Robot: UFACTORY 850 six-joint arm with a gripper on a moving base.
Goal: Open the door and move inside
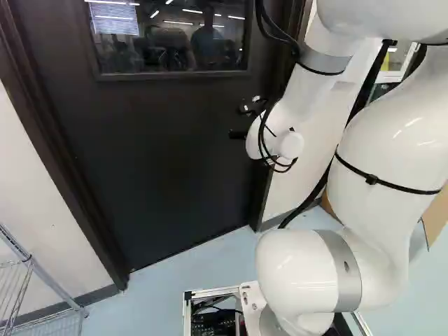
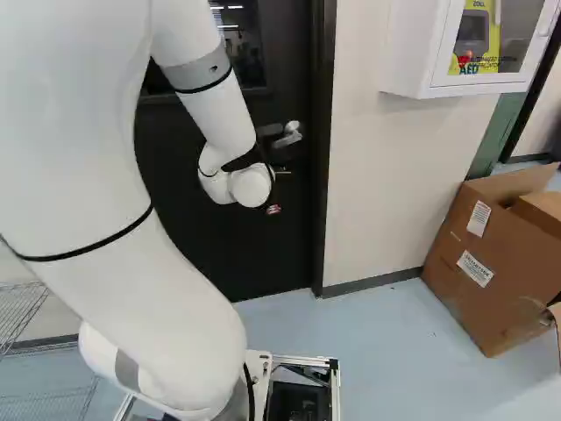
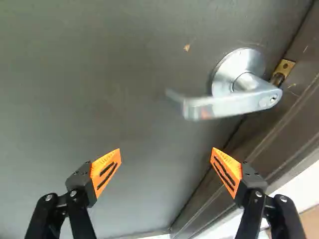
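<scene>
Pale blue floor (image 1: 154,301) ran from our base to the foot of the door, with wire shelving (image 1: 56,287) at the left of the left base view and a cardboard box (image 2: 491,263) at the right of the right base view. Nearest to us, our white arm (image 1: 385,140) reached forward to the lock side of the door. We had the gripper (image 3: 167,152) spread wide, its orange pads (image 3: 104,169) well apart, and held nothing; neither finger touched anything.

Ahead of it was the silver lever handle (image 3: 219,104), its free end towards the span of the fingers, its round rose (image 3: 239,64) closer to the door frame (image 2: 323,149). We judged that closing there would catch only air. Going straight in, we risked knocking the frame-side finger against the lever or the frame, because the handle sat off-centre. Smooth metal could slip from the pads as it turned, letting the latch (image 3: 279,78) spring back.

Beyond, the dark door (image 1: 154,161) looked shut, its window (image 1: 168,42) above. We could not tell which way it swung; a wrong guess could strain the wrist, and a base driven through too soon could scrape the frame.
</scene>
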